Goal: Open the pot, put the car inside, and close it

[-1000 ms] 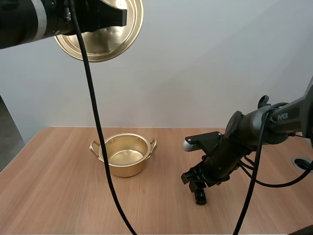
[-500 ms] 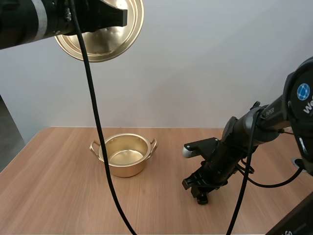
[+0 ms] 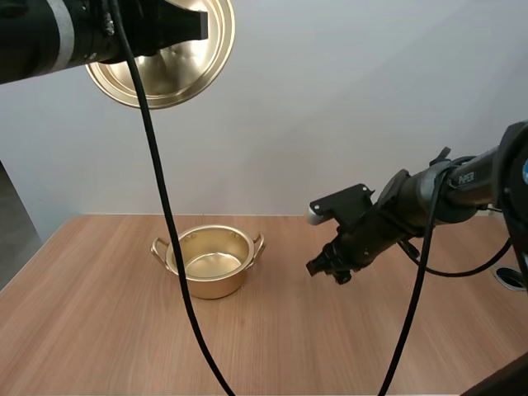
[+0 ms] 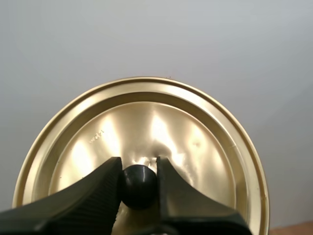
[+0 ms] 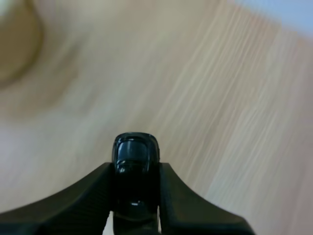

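The gold pot stands open on the wooden table, its inside bare. High above it my left gripper is shut on the black knob of the gold lid, which hangs tilted on edge. My right gripper is shut on the small black toy car, held in the air to the right of the pot and well above the table. In the right wrist view the car sits pinched between my fingertips, with the pot's rim blurred beyond it.
The wooden table stretches bare around the pot. A grey wall rises behind it. A round fitting sits at the table's right edge.
My right gripper has closed on the car and lifted it off the table, moving up and slightly toward the pot. The left arm has shifted the lid a little to the left.
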Available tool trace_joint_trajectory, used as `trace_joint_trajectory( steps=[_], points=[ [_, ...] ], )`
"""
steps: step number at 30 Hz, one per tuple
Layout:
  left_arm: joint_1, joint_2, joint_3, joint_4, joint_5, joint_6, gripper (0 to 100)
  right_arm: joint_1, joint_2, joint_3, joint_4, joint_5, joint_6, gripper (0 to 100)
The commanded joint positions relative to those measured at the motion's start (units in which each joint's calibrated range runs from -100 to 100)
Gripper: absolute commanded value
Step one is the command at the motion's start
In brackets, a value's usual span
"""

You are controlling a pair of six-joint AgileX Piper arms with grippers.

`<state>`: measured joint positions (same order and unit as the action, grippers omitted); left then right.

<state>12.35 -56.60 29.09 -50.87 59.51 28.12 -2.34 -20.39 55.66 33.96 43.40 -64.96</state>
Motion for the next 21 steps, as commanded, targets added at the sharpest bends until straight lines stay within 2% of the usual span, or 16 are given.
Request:
trace_joint_trajectory(
  steps=[1,3,5,8,12,15,21],
  points=[
    [1.65,-0.34,-0.03,-2.26,0.01,-0.1,0,0.27,-1.35,-4.02,23.56,7.33,-13.05,0],
    [2.71,-1.2,-0.03,-4.57,0.01,-0.1,0,1.14,-1.77,-6.05,33.13,11.93,-18.84,0],
    [3.68,-2.54,-0.03,-6.99,0.01,-0.1,0,2.68,-1.66,-7.01,39.25,13.68,-22.85,0],
    [5.02,-4.92,-0.03,-10.4,0.01,0.48,0,6.51,-1.66,-8.03,44.68,12.63,-27.57,0],
    [6.48,-8.08,-0.03,-14.56,1.26,2.9,0,12.66,0.2,-9.71,45.47,3.16,-29.35,0],
    [7.28,-10.18,-0.03,-14.95,2.81,3.01,0,16.34,3.9,-10.97,44.91,-3.02,-29.35,0],
    [7.4,-12.97,-0.03,-14.71,5.66,3.01,0,19.4,11.95,-12.7,44.64,-7.76,-30.85,0]
  ],
)
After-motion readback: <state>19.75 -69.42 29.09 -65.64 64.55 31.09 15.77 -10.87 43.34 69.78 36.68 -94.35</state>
